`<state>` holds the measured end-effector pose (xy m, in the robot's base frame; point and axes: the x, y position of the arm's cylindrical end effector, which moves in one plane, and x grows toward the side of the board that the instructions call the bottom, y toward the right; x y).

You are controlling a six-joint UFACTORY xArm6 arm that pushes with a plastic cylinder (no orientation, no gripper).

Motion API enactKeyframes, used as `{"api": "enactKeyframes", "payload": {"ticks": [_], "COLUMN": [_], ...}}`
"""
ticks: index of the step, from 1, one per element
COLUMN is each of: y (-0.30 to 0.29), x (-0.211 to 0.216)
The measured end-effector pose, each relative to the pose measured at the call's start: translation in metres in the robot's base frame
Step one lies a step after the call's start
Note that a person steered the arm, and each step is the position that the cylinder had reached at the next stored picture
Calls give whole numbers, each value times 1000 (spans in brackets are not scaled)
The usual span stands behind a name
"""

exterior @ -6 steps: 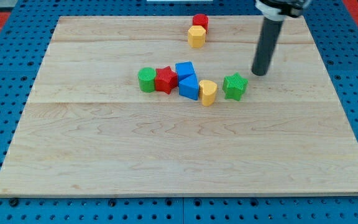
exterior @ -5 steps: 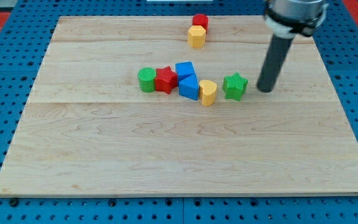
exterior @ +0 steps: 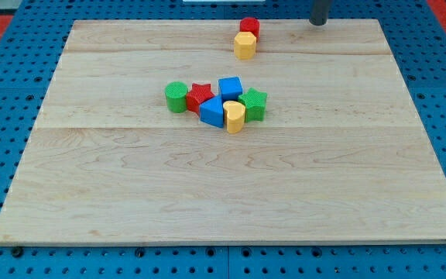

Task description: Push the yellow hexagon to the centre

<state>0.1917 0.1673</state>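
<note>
Jaws do not exist on this arm: it ends in a plain rod, and my tip sits at the view's top edge, well apart from every block. By my judgement the task is not yet begun. The yellow hexagon lies near the board's top edge, touching the red block, well above the cluster of green, red, blue and yellow blocks around the centre. No writing or labels are visible.

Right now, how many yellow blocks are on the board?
2. The yellow hexagon sits near the view's top edge, touching a red block. The other yellow block is in the middle cluster, at its lower edge. None seem hidden.
</note>
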Motion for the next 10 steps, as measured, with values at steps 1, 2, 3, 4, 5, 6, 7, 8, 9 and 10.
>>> {"api": "enactKeyframes", "payload": {"ticks": [1, 2, 3, 4, 5, 6, 7, 8, 9, 10], "y": [-57, -96, -120, -123, -103, -142, -203, -201, -204, -159], "x": [2, 6, 79, 107, 81, 84, 105, 143, 117, 105]}}
